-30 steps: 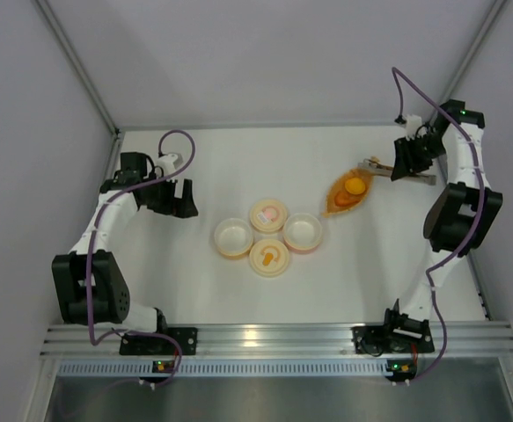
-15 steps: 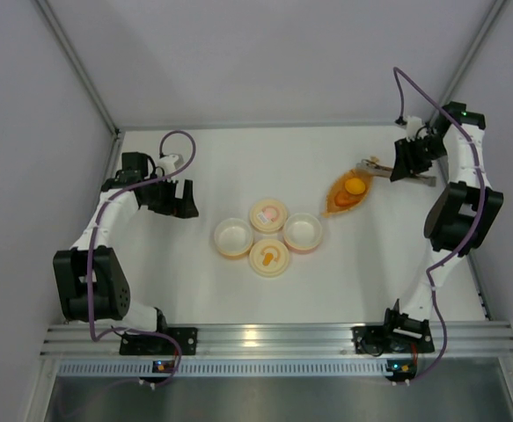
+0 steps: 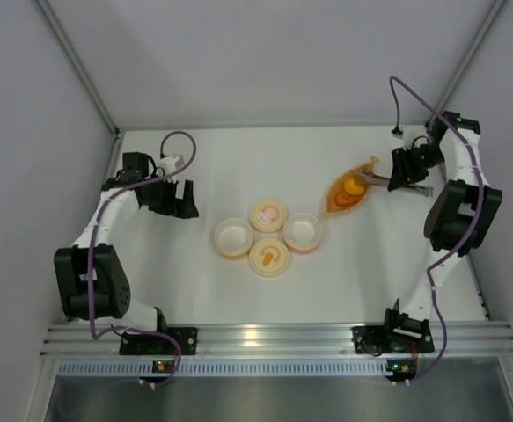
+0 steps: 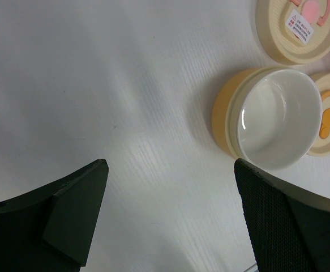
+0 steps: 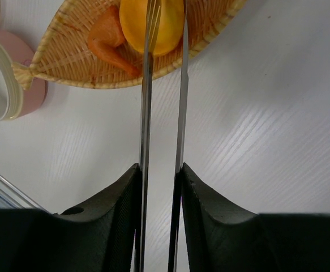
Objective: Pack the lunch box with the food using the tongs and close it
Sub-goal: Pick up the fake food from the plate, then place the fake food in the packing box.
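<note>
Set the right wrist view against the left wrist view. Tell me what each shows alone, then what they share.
Right wrist only: the right claw shut on the tongs, whose arms reach the ball in the woven dish, with the wedge beside the ball.
Left wrist only: the open left claw, the empty yellow tub and the orange-marked lid.
Both: the white table, the pink-marked lid and the pink tub, which is just a sliver at the left wrist view's right edge.

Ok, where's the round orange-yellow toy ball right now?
The ball lies at the right in the top view, inside the orange leaf-shaped dish, beside the orange wedge, at the silver metal tongs' tips.
</note>
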`<state>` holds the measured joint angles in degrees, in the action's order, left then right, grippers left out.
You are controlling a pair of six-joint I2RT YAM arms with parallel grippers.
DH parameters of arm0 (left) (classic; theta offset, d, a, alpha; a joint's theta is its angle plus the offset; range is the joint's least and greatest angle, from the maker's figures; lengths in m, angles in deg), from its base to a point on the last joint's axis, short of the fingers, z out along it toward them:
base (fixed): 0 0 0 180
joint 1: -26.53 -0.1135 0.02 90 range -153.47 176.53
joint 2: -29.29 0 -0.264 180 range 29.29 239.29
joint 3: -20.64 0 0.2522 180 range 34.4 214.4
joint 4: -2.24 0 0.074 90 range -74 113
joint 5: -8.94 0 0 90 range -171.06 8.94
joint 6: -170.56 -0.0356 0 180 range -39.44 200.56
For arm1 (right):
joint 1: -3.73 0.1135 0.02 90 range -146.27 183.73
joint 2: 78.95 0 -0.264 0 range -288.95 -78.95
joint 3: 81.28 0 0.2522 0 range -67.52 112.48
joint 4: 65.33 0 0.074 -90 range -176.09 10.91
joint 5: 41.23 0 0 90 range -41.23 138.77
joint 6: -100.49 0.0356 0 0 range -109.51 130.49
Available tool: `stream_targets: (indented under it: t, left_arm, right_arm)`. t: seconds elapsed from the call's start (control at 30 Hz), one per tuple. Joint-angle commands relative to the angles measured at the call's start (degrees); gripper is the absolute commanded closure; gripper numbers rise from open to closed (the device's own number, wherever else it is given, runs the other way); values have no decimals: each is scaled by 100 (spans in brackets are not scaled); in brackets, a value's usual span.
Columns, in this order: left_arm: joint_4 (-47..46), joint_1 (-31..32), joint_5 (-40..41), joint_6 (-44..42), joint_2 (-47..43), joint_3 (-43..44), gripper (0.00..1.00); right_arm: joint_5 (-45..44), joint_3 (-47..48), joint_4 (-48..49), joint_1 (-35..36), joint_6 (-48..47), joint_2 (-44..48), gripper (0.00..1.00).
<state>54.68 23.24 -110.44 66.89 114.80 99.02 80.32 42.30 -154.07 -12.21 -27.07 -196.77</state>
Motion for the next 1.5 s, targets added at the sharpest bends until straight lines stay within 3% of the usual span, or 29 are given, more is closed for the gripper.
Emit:
stream_targets:
  t: [0.0, 0.2, 0.43, 1.07, 1.27, 1.47]
  left_arm:
    - [0, -5, -164, -109, 53, 147, 2]
    - [-9, 4, -155, -101, 62, 147, 2]
    - [26, 4, -120, -118, 9, 139, 2]
    - [0, 4, -173, 118, -105, 235, 2]
    - [-150, -84, -330, 382, -202, 226, 2]
    - [-71, -672, -875, 541, -105, 358, 2]
  right_arm:
    - [167, -66, -351, -67, -181, 101, 68]
    - [290, -84, -438, -111, -225, 136, 79]
    - [649, -84, -649, -242, -278, 347, 100]
    - [1951, 259, -1124, -700, -182, 743, 100]
    - [2039, 338, -1054, -32, 47, 848, 100]
    - [2189, 295, -782, 960, 407, 910, 100]
